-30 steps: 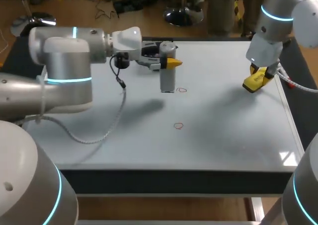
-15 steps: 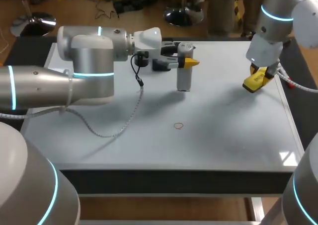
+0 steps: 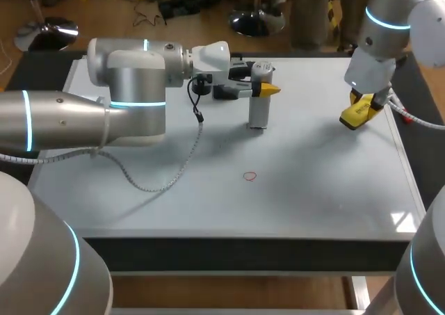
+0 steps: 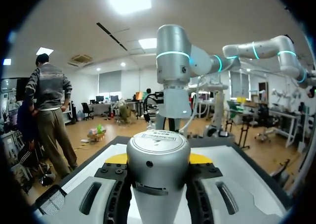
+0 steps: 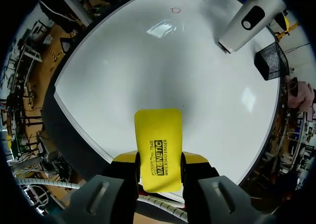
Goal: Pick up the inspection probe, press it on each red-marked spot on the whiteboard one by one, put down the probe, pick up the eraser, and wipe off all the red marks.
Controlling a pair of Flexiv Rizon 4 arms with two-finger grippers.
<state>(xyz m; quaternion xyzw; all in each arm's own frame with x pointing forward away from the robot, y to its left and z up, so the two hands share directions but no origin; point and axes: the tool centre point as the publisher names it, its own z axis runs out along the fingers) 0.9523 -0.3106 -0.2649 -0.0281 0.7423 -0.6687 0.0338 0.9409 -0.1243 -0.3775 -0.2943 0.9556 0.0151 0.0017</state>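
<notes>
A grey cylindrical probe (image 3: 260, 96) stands upright with its foot on the whiteboard (image 3: 313, 190), and my left gripper (image 3: 259, 87) is shut on its upper part. The wrist view has the probe (image 4: 158, 179) clamped between the yellow-tipped fingers of that gripper (image 4: 159, 159). One red ring mark (image 3: 250, 176) lies nearer the front, a short way from the probe. Over the board's right edge my right gripper (image 3: 363, 105) is shut on the yellow eraser (image 3: 354, 117). From the right wrist, the eraser (image 5: 158, 145) sticks out ahead of the fingers, with the probe (image 5: 249, 19) and red mark (image 5: 176, 10) far beyond.
A grey cable (image 3: 182, 163) hangs from my left wrist and drapes over the board's left half. My bulky left arm (image 3: 125, 99) covers the back left of the board. A dark table border (image 3: 243, 249) runs along the front edge.
My left arm has carried the probe to the right, onto the upper red mark, which it now covers. The right arm and eraser have not moved.
</notes>
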